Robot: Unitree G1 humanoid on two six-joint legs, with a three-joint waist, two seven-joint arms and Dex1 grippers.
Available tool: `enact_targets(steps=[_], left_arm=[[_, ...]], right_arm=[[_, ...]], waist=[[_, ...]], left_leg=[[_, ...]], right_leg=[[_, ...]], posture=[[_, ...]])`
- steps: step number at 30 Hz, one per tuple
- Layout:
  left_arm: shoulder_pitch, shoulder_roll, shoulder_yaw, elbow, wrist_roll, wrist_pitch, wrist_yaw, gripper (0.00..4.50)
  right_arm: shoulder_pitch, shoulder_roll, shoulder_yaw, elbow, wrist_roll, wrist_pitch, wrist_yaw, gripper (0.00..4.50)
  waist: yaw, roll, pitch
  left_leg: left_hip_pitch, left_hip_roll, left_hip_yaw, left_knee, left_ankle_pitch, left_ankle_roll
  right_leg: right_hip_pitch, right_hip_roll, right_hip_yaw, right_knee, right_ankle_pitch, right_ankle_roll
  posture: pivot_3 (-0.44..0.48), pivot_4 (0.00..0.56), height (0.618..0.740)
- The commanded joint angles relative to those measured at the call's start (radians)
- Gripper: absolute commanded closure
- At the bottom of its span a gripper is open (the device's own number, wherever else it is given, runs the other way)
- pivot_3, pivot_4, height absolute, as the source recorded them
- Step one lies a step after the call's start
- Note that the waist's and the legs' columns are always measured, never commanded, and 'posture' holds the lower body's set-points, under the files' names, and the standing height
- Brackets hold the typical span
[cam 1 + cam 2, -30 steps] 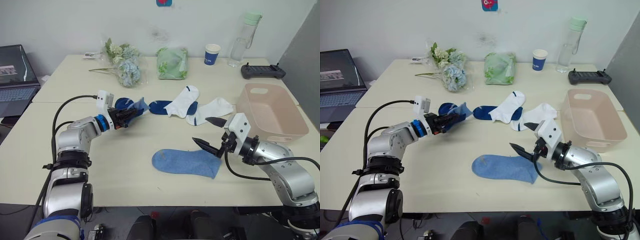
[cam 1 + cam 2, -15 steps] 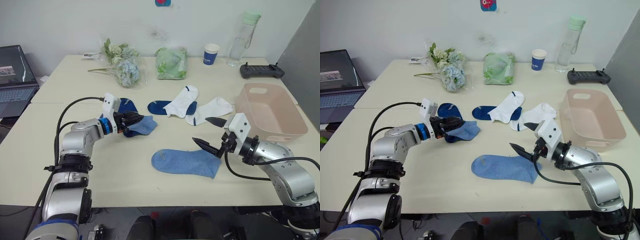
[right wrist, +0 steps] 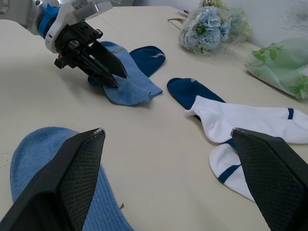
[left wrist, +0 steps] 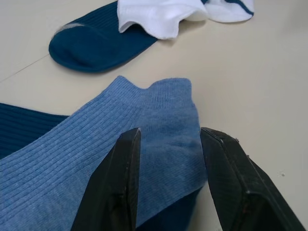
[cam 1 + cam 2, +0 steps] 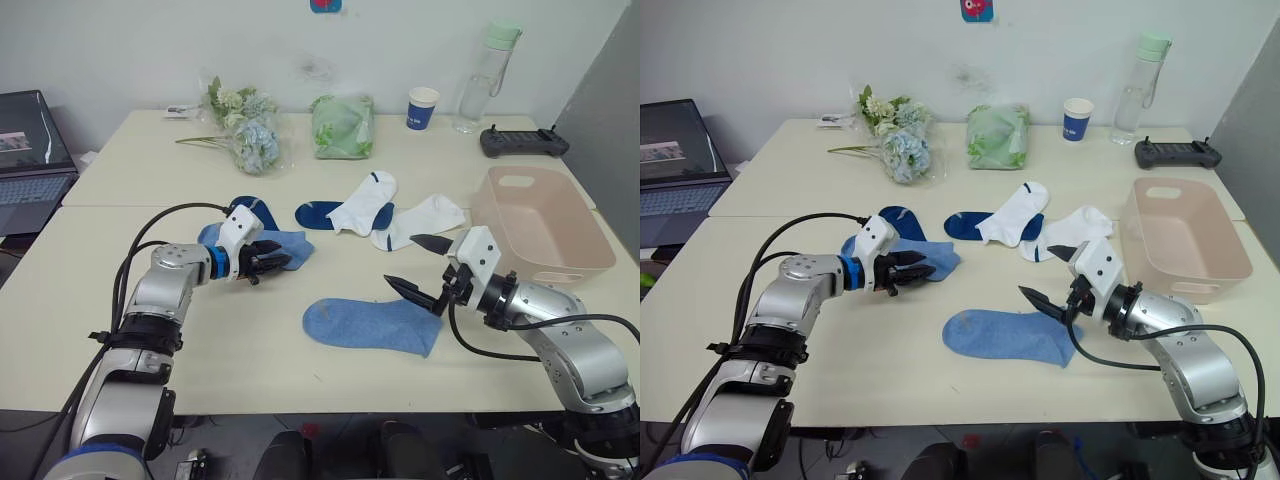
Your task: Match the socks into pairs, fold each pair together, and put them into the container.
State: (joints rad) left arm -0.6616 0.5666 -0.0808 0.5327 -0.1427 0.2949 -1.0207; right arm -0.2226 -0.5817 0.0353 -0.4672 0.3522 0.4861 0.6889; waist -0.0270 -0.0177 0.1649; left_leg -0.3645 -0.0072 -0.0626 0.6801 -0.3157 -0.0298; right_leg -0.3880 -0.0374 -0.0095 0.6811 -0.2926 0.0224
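Observation:
One light blue sock (image 5: 292,247) lies flat, partly on a dark navy sock (image 5: 244,209). My left gripper (image 5: 274,262) stands open over its cuff (image 4: 159,103), fingers to either side, holding nothing. The other light blue sock (image 5: 370,325) lies in front of my right gripper (image 5: 400,260), which hovers open and empty just above its right end. A second navy sock (image 5: 315,213) and two white socks (image 5: 368,203) (image 5: 425,218) lie mid-table. The pink container (image 5: 545,225) stands at the right, with no sock visible in it.
Along the back of the table stand a flower bunch (image 5: 245,135), a green cloth bundle (image 5: 343,125), a blue paper cup (image 5: 423,108), a clear bottle (image 5: 482,80) and a black controller (image 5: 525,142). A laptop (image 5: 30,150) sits at far left.
My left gripper brought the light blue sock down from the air onto the table, over the navy sock, and opened off it. The right arm has not moved.

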Motion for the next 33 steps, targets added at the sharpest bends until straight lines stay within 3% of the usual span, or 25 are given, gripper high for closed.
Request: enact_targets(steps=[1, 5, 14, 19, 25, 28, 33], left_arm=[[-0.014, 0.022, 0.000, 0.017, 0.012, -0.001, -0.017, 3.29], [-0.013, 0.021, 0.012, 0.022, 0.008, -0.008, -0.025, 4.45], [-0.050, 0.010, 0.096, 0.040, -0.067, 0.002, -0.011, 4.48], [-0.077, 0.011, 0.165, -0.027, -0.176, 0.127, -0.052, 4.48], [0.003, 0.005, 0.104, -0.316, -0.236, 0.291, -0.088, 4.48], [0.058, -0.053, 0.057, -0.480, -0.268, 0.378, -0.037, 4.48], [0.127, -0.158, -0.047, -0.601, -0.270, 0.440, 0.041, 4.48]], right_arm=[[-0.005, -0.002, -0.010, -0.030, 0.002, -0.007, -0.005, 0.00], [-0.001, -0.002, -0.011, -0.031, 0.002, -0.007, -0.007, 0.00], [-0.001, -0.002, -0.008, -0.023, -0.001, -0.013, -0.004, 0.00], [0.000, -0.001, -0.011, -0.025, -0.002, -0.014, 0.000, 0.00], [-0.001, -0.009, -0.020, -0.019, -0.001, -0.015, 0.014, 0.00], [-0.003, -0.028, -0.042, -0.005, 0.003, -0.018, 0.032, 0.00], [-0.021, -0.072, -0.098, 0.036, 0.016, -0.021, 0.061, 0.00]], waist=[[0.000, 0.000, 0.000], [0.000, 0.000, 0.000], [0.000, 0.000, 0.000], [0.000, 0.000, 0.000], [-0.001, 0.000, 0.000], [0.000, 0.000, 0.000], [0.003, 0.000, 0.000]], left_leg=[[0.000, 0.000, 0.000, 0.000, 0.000, 0.000], [0.000, 0.000, 0.000, 0.000, 0.000, 0.000], [0.000, 0.000, -0.001, 0.000, 0.000, 0.000], [0.000, 0.000, -0.001, 0.000, 0.000, 0.000], [0.000, 0.000, 0.000, 0.000, 0.000, 0.000], [0.000, 0.000, -0.001, 0.000, 0.000, 0.000], [0.000, 0.000, 0.000, 0.000, 0.000, 0.000]], right_leg=[[0.000, 0.000, 0.000, 0.000, 0.000, 0.000], [0.000, 0.000, 0.000, 0.000, 0.000, 0.000], [0.000, 0.000, 0.000, 0.000, 0.000, 0.000], [0.000, 0.000, -0.001, 0.000, 0.000, 0.000], [0.000, 0.000, 0.000, 0.000, 0.000, 0.000], [0.000, 0.000, 0.000, 0.000, 0.000, 0.000], [0.001, -0.001, 0.001, 0.000, 0.000, 0.000]], posture=[[0.000, 0.150, 0.740], [0.000, 0.150, 0.740], [0.000, 0.150, 0.740], [0.000, 0.150, 0.740], [0.000, 0.150, 0.740], [0.000, 0.150, 0.740], [0.000, 0.150, 0.740]])
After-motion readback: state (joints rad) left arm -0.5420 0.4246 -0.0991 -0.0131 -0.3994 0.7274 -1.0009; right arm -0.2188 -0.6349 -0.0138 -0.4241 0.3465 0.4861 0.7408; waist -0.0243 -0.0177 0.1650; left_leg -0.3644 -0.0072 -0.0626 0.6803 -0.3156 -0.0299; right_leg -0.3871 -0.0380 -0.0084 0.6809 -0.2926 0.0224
